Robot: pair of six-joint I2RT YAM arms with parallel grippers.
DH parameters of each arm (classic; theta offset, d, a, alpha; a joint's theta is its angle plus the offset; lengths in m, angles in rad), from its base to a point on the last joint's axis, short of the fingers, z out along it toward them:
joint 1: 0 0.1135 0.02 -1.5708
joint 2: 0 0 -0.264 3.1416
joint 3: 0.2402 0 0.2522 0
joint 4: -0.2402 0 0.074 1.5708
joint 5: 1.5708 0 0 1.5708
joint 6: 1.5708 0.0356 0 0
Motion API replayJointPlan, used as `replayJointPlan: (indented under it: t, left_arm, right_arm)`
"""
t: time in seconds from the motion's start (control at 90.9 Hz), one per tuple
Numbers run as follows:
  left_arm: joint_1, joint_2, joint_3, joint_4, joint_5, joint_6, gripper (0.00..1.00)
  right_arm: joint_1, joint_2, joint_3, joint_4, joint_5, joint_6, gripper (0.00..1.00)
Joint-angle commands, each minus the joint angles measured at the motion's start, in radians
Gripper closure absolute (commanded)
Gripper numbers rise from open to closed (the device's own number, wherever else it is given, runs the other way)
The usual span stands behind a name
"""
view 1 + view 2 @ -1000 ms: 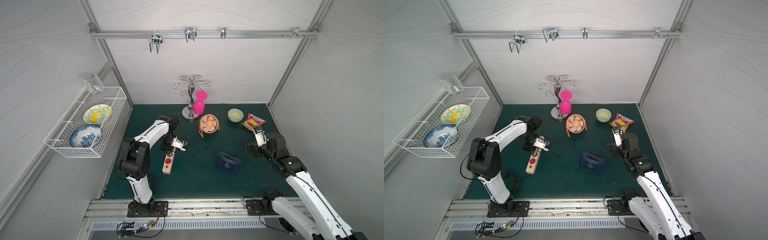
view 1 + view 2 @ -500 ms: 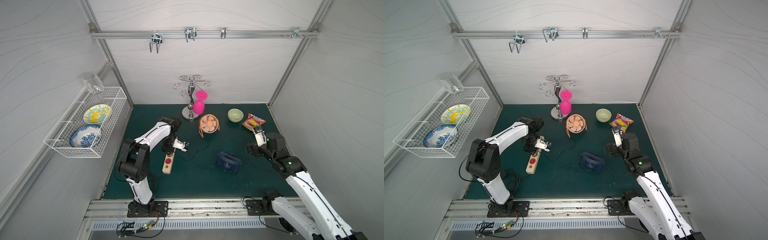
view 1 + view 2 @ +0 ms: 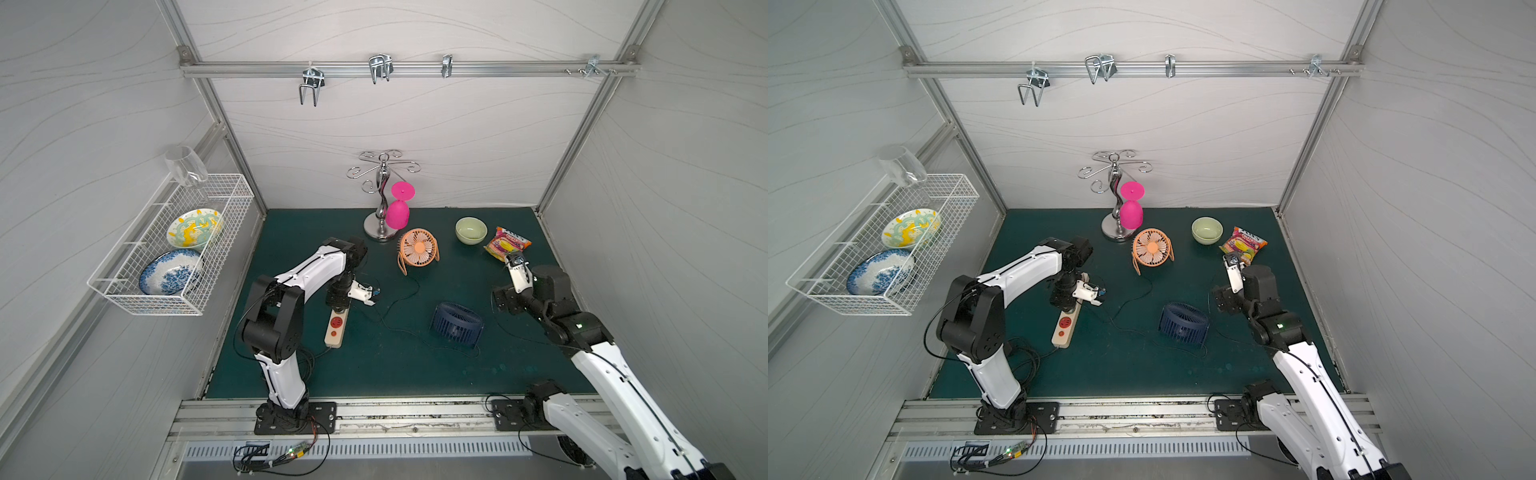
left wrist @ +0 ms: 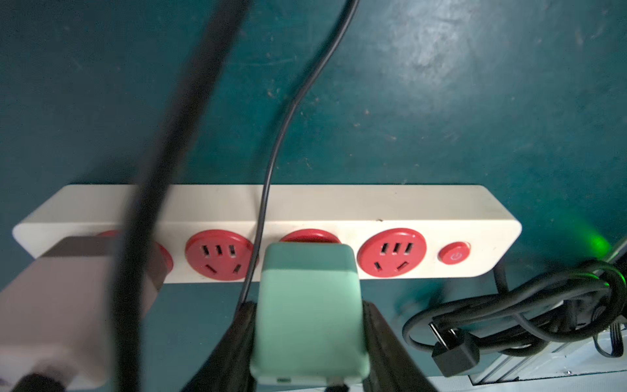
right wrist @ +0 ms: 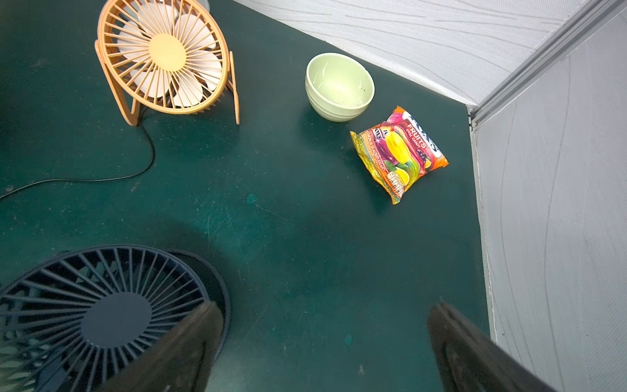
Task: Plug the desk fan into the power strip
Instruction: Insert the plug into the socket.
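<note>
The cream power strip (image 4: 339,207) lies on the green mat, also seen in both top views (image 3: 335,330) (image 3: 1064,330). My left gripper (image 4: 307,314) is shut on a mint-green plug (image 4: 307,288), which covers the socket second from the red button (image 4: 454,253); its prongs are hidden. A thin black cord (image 4: 271,163) runs away from the plug. From above, my left gripper (image 3: 339,305) points down at the strip. An orange desk fan (image 3: 417,249) and a navy desk fan (image 3: 457,324) stand on the mat. My right gripper (image 5: 324,320) hangs open and empty beside the navy fan (image 5: 101,312).
A pinkish-white adapter (image 4: 64,305) sits at the strip's far socket. The strip's coiled black cord (image 4: 509,322) lies by the button end. A green bowl (image 3: 471,230), a candy bag (image 3: 507,245), and a metal stand with a pink glass (image 3: 397,210) are at the back.
My left gripper, holding the plug, has shifted slightly over the strip. The right arm has not moved.
</note>
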Motion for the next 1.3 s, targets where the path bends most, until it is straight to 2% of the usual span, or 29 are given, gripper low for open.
replayJointPlan:
  t: [0.0,0.132,0.264,0.352,0.605,0.77,1.1,1.288]
  left_arm:
    - [0.002,0.053,-0.013,-0.004,0.000,0.010,1.00]
    - [0.005,0.052,0.025,-0.029,-0.036,0.011,1.00]
    - [-0.023,0.091,0.023,-0.011,-0.026,-0.019,1.00]
    - [-0.038,0.118,0.017,0.008,0.020,-0.069,1.00]
    - [-0.078,0.146,-0.094,0.122,0.072,-0.145,1.00]
    - [-0.079,0.145,-0.163,0.182,0.054,-0.123,1.00]
    - [-0.096,0.201,-0.099,0.220,0.079,-0.130,1.00]
    - [-0.102,0.245,-0.044,0.170,0.063,-0.121,1.00]
  right_arm:
    - [0.008,-0.010,-0.012,0.025,-0.008,-0.005,0.01]
    - [0.008,-0.008,-0.012,0.030,0.000,-0.005,0.01]
    - [0.008,-0.023,-0.023,0.039,-0.006,-0.004,0.01]
    - [0.007,-0.026,-0.024,0.034,0.006,-0.009,0.01]
    - [0.008,-0.041,-0.039,0.044,0.010,-0.007,0.01]
    - [0.009,-0.054,-0.050,0.053,0.002,-0.002,0.01]
    - [0.009,-0.064,-0.062,0.053,0.006,0.006,0.01]
    - [0.010,-0.095,-0.105,0.100,-0.031,0.024,0.01]
